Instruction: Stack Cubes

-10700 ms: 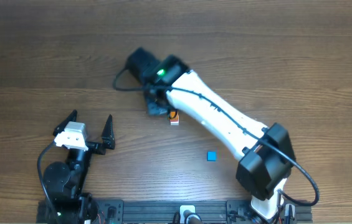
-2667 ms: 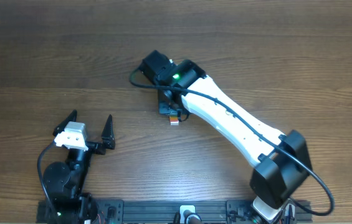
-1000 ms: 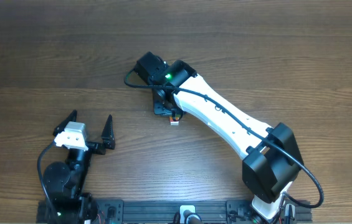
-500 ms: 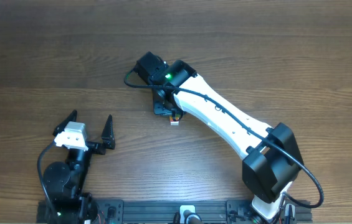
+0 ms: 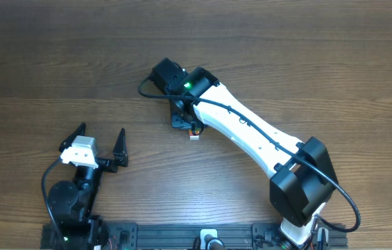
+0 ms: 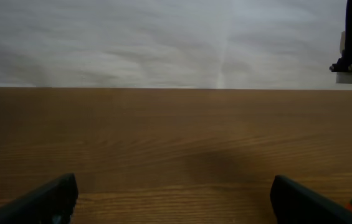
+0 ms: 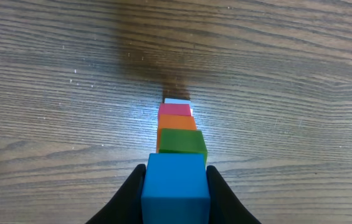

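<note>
Right fingers [image 7: 130, 196] grip the blue cube [image 7: 176, 180] atop the stack [image 7: 177, 124]; the next move likely calls for a gentle release. Left fingers [image 5: 120, 144], at the stack's 9 o'clock, gape open.

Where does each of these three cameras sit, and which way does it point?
Top view: fixed overhead, looking down at the wooden table; shows both arms, the left gripper open, the right arm over the cube stack.
Left wrist view: on the left arm's wrist, looking level across the table to a pale wall; its own fingers spread wide.
Right wrist view: on the right arm's wrist, looking down the stack; its fingers grip the blue cube.
Shared: top and right wrist views both show the stack.
</note>
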Tool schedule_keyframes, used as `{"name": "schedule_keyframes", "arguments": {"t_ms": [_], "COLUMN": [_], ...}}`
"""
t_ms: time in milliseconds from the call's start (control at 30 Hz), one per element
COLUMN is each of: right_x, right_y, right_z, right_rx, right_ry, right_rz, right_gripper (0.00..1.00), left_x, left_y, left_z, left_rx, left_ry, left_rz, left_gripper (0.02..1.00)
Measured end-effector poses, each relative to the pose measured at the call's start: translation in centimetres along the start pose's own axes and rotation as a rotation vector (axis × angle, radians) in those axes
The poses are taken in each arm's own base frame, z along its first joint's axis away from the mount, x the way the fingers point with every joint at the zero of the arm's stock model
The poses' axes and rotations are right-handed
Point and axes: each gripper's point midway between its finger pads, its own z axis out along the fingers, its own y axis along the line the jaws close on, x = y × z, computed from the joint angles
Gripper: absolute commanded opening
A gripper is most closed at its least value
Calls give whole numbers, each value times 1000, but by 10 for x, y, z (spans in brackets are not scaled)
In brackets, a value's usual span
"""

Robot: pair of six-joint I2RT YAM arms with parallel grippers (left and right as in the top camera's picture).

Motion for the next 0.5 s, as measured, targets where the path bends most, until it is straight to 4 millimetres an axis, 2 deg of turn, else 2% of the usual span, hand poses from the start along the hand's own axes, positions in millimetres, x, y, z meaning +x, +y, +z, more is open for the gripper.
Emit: {"name": "schedule_keyframes", "arguments": {"t_ms": [400, 500], "right_x": [0, 0], "right_y": [1, 1], "right_z": [6, 6], "right_rx": [7, 7], "right_ry": [9, 9], "right_rz": [-2, -1], "right_gripper": [75, 152], "left_x": [0, 0], "left_y": [0, 0], "left_z": [0, 0], "left_rx": [0, 0], "left_ry": [0, 0], "left_rz": [0, 0], "left_gripper": [1000, 1000]}}
